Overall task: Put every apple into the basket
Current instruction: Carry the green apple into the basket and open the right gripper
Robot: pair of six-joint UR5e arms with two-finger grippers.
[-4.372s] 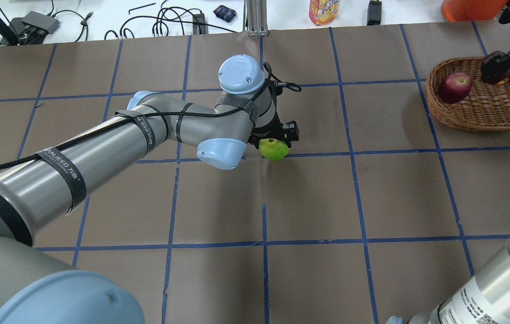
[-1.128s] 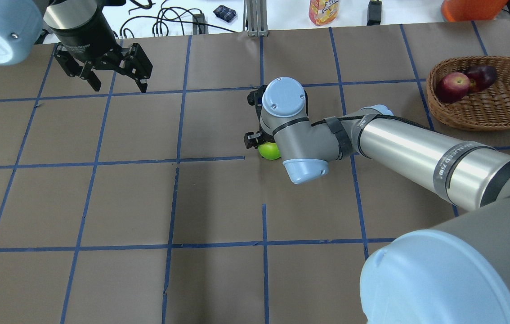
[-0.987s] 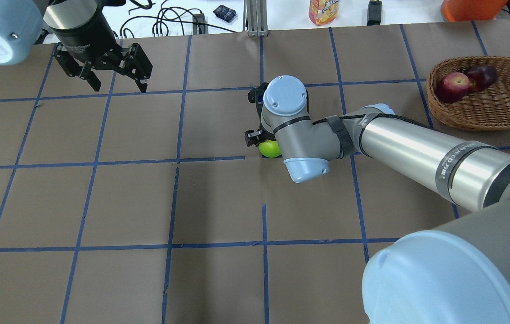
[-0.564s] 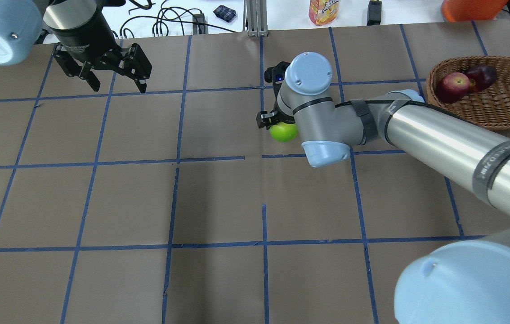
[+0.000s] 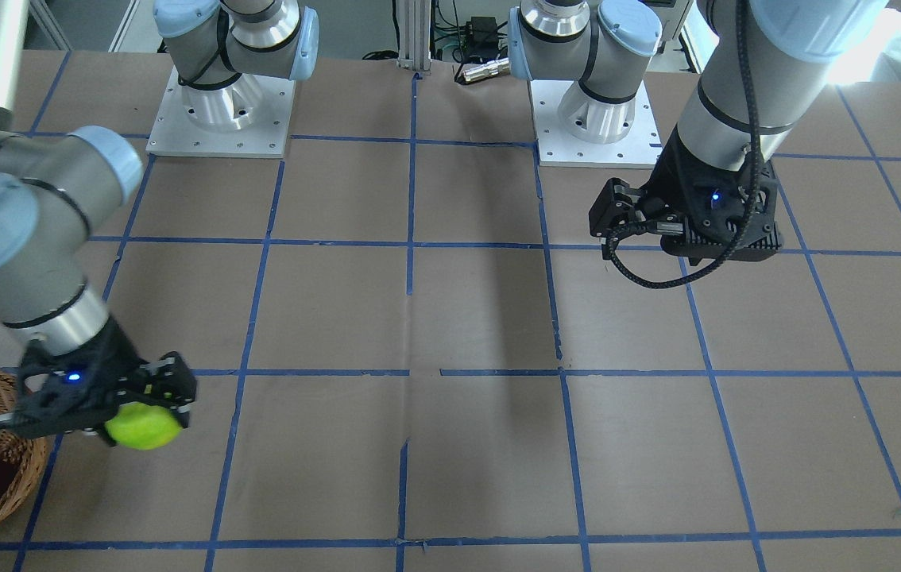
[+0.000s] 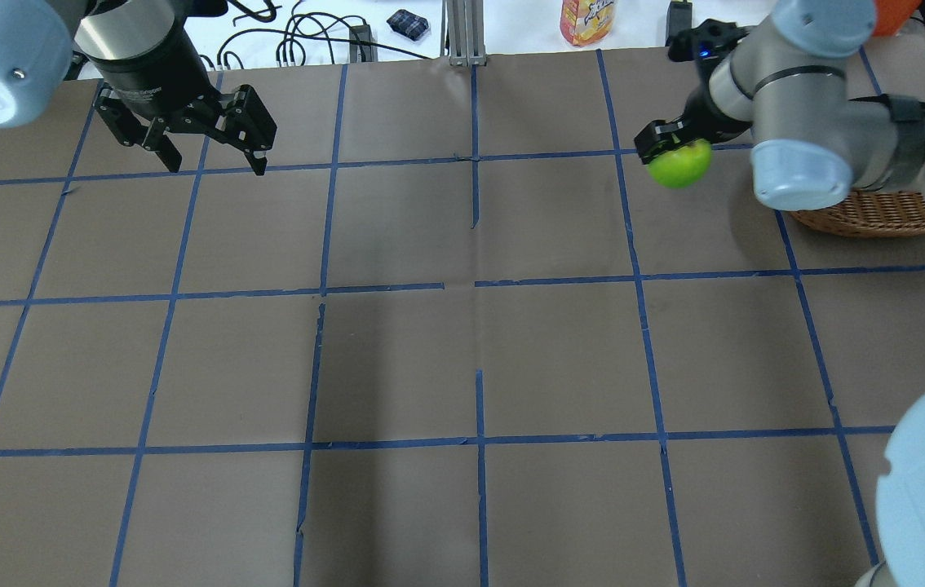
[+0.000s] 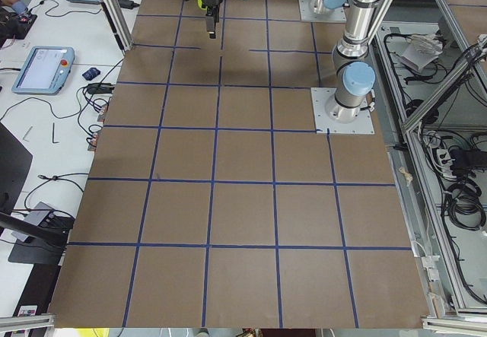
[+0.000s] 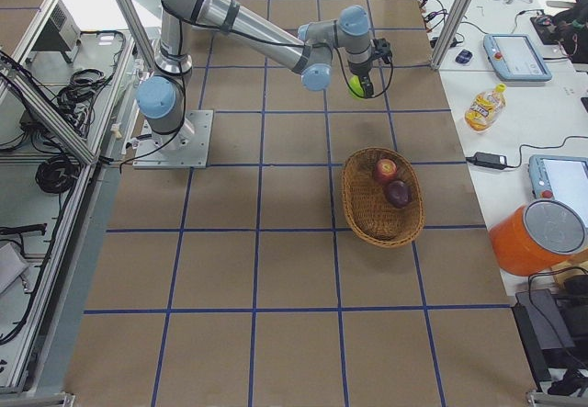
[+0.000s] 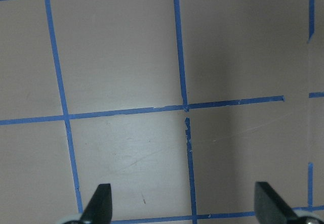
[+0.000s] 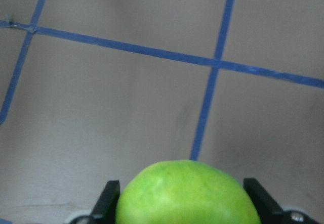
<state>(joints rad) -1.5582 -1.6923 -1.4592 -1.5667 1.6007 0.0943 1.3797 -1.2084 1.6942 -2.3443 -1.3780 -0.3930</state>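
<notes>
Clamped tight in right gripper (image 6: 672, 153): glossy lime-green apple (image 6: 681, 165), slightly flattened, aloft at nine o'clock of wicker basket (image 6: 878, 214). Carried there from centre of table (image 6: 397, 359). At ten o'clock, left gripper (image 6: 214, 163) spread wide, empty, raised.

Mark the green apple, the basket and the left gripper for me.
green apple (image 6: 679, 165): overhead view, middle of its visible face.
basket (image 8: 367, 209): right-side view, bare woven floor.
left gripper (image 6: 216, 165): overhead view, midway between its open fingertips.
</notes>
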